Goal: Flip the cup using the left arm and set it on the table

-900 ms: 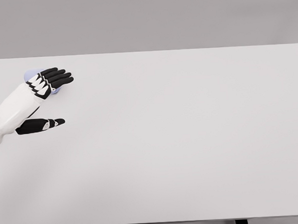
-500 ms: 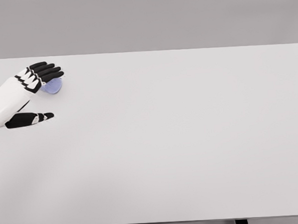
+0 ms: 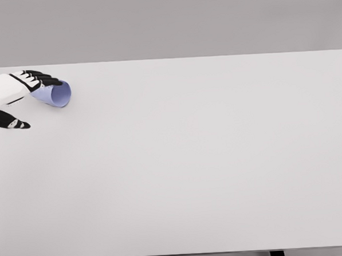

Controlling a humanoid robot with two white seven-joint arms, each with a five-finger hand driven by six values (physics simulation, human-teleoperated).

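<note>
cup point(image 3: 54, 94) lies sideways on table point(image 3: 207, 160), mouth facing lower right, left hand point(image 3: 12, 99) fingers point(image 3: 42, 78) spread above.

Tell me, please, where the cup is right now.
In the head view, the cup lies on its side at the table's far left corner, its opening facing right, just under the fingers of the left robot hand.

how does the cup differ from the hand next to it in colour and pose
The cup is pale lavender and plain; the left hand is white with black fingers. The cup lies on its side with its opening facing the right, while the hand's fingers reach over its top and the thumb sits apart below. Both are at the table's far left corner.
</note>
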